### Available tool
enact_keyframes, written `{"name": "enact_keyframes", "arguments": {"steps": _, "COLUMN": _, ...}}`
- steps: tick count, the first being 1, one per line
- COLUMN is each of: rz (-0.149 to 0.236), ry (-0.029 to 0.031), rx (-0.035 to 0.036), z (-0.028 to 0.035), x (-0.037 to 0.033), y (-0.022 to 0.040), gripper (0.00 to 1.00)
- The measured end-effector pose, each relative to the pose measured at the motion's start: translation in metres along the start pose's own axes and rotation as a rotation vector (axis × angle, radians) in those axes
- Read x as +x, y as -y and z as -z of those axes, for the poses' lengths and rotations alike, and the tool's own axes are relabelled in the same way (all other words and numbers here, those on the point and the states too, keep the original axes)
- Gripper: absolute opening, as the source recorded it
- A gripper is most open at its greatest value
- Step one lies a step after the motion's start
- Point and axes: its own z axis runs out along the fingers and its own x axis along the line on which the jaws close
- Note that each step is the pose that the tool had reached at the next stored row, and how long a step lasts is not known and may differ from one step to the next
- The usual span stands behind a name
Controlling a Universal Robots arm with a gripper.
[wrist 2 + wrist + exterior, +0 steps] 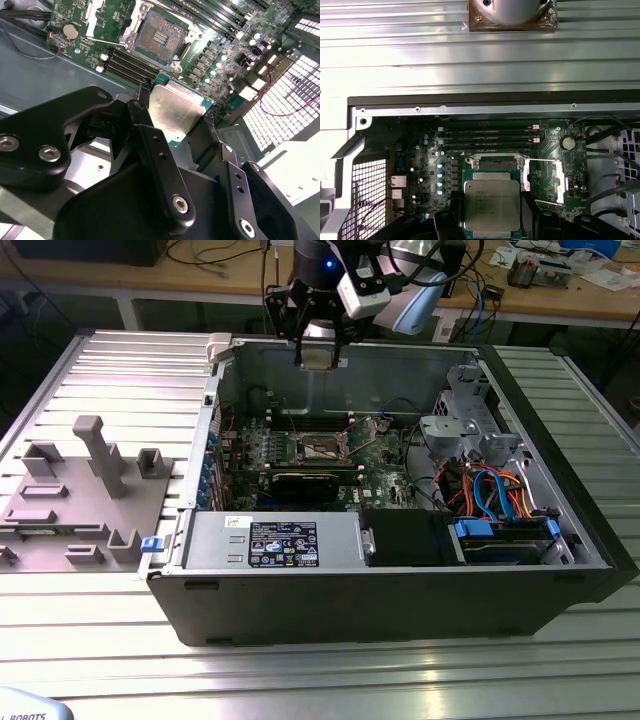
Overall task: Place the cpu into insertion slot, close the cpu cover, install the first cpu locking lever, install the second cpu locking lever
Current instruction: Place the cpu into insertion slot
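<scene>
My gripper (320,352) hangs above the open computer case, near its far wall, shut on the cpu (321,357). In both wrist views the cpu (175,112) (492,207) is a pale silver square on a green edge, held flat between the black fingers (150,145). The insertion slot (322,448) (160,35) lies bare on the green motherboard, well below the chip. In the first wrist view the cpu hides part of the slot (495,162). The cpu cover (547,180), a silvery open frame, stands swung open beside the slot. I can make out the locking levers.
A power supply (280,540) fills the case's near side. On the exterior view's right are a grey drive cage (470,425) and blue and orange cables (490,490). Memory slots (490,136) run beside the socket. A grey fixture block (90,490) sits on the slatted table, left.
</scene>
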Motion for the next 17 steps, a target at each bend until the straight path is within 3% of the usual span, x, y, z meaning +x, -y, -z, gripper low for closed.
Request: {"name": "enact_keyframes", "arguments": {"steps": 17, "rz": 0.000, "ry": 0.0001, "rx": 0.0011, "z": -0.0006, "x": 0.0041, "y": 0.0001, "gripper": 0.55}}
